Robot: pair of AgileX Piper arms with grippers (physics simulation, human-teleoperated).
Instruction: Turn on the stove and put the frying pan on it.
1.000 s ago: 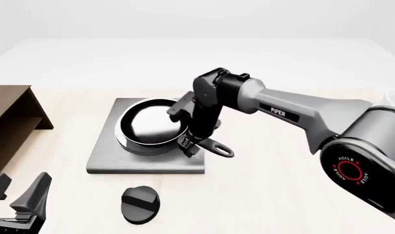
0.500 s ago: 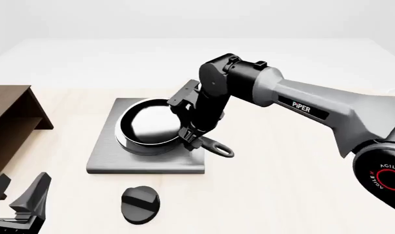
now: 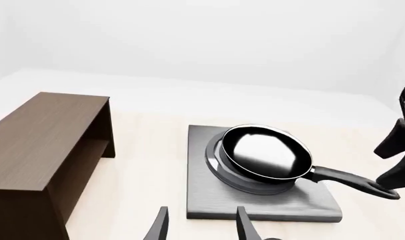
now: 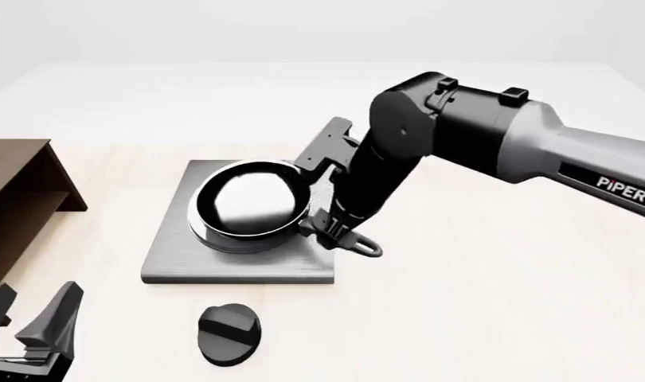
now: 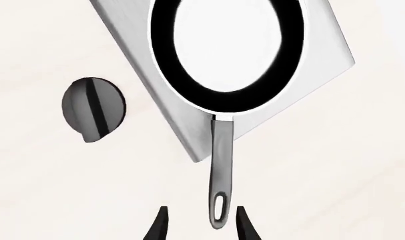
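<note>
Since a second ago the right arm has lifted and drawn back toward the right, so its right end effector (image 4: 338, 233) now sits above the loop end of the handle rather than down beside the pan's rim. From the left: a dark brown wooden shelf (image 4: 20, 179) stands at the counter's (image 4: 493, 318) left edge. In the near left corner the left end effector (image 4: 30, 314) hovers low with its fingers spread fairly wide and nothing between them. Next comes the stove (image 4: 169, 255), a flat grey slab, and just in front of it, apart from it, lies the round black knob (image 4: 229, 335). The frying pan (image 4: 248, 203) rests on the stove's burner rings, its long handle pointing right past the slab's edge. In the right wrist view the right end effector's fingertips (image 5: 161, 225) stand apart on either side of the handle's loop, not touching it.
</note>
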